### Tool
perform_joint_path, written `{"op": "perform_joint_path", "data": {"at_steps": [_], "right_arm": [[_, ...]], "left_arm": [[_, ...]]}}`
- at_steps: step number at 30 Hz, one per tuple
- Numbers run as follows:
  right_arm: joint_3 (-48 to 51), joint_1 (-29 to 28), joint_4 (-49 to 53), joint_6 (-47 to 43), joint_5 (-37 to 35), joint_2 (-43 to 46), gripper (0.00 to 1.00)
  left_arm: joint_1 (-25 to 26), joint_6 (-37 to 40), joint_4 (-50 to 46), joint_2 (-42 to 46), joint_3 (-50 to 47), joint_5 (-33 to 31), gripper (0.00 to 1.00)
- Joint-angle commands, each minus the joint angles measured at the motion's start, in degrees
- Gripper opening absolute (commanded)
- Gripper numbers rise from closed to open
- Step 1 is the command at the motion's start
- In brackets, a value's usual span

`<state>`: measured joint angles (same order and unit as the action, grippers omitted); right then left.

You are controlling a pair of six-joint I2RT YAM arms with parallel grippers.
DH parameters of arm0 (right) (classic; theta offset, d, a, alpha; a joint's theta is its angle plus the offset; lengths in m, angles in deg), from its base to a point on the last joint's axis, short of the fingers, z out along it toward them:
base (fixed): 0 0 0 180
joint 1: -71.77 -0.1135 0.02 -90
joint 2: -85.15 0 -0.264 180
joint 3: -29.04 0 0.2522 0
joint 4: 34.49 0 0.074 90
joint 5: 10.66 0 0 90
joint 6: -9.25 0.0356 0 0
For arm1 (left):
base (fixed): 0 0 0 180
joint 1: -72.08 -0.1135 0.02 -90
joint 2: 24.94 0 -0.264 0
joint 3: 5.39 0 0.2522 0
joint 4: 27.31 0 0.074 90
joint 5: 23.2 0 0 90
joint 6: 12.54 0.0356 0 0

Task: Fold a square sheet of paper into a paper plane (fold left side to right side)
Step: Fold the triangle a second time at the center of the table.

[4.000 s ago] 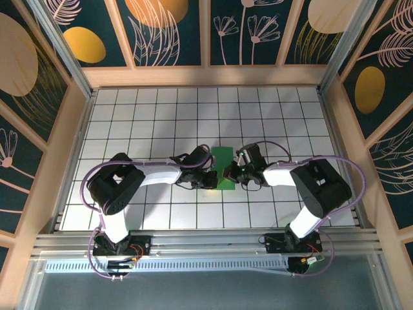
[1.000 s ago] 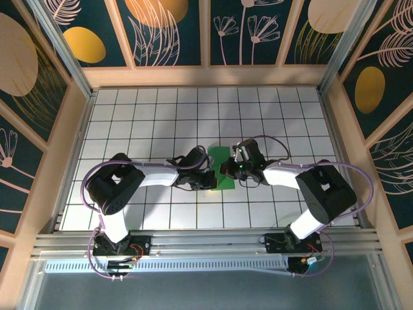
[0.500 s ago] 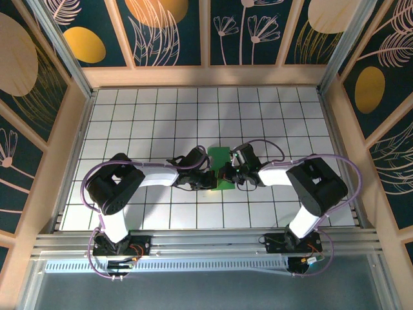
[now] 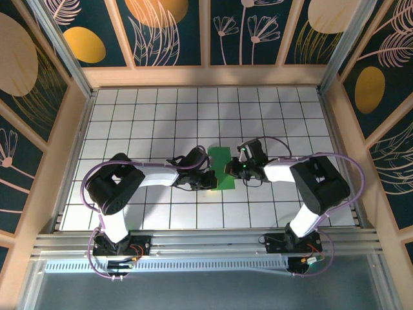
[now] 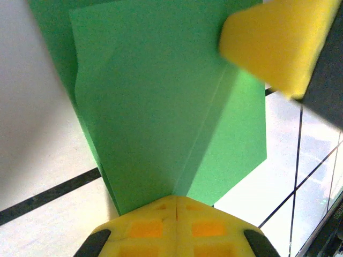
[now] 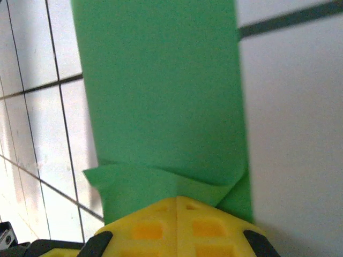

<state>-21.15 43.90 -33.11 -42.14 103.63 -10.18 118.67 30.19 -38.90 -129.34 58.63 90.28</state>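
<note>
L hand together, on green paper | R hand together, same sheet

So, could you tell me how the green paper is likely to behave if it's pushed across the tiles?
Probably floppy: the paper is buckled into small wrinkles by the right gripper tip. Likely very light and thin, as it lies flat with layered creases in the left wrist view. It may slide on the smooth tiles unless pinned.
</note>
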Motion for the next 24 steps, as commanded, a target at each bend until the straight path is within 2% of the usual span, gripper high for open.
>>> {"op": "perform_joint_path", "data": {"at_steps": [1, 6, 12, 18, 24], "right_arm": [[-1.4, 3.67, 3.43, -3.37, -2.66, -1.51, 0.0], [-4.12, 6.68, 6.85, -6.2, -2.46, -1.66, 0.0], [-6.0, 6.58, 10.26, -5.88, -1.93, 4.71, 0.0], [-2.42, 1.69, 5.89, -0.5, 1.41, 8.26, 0.0], [-1.16, -2.21, -0.41, 3.86, 2.38, 3.54, 0.0]], "left_arm": [[-0.29, -0.88, -6.83, -1.09, -1.52, -2.83, 0.0], [-0.28, -0.6, -6.61, -0.78, -1.65, -2.83, 0.0], [-0.3, -0.3, -6.06, -0.19, -2.07, -2.92, 0.0], [-0.29, 0.07, -5.95, -0.18, -1.92, -2.75, 0.0], [-0.33, 0.21, -6.04, -0.17, -1.83, -2.74, 0.0]]}}
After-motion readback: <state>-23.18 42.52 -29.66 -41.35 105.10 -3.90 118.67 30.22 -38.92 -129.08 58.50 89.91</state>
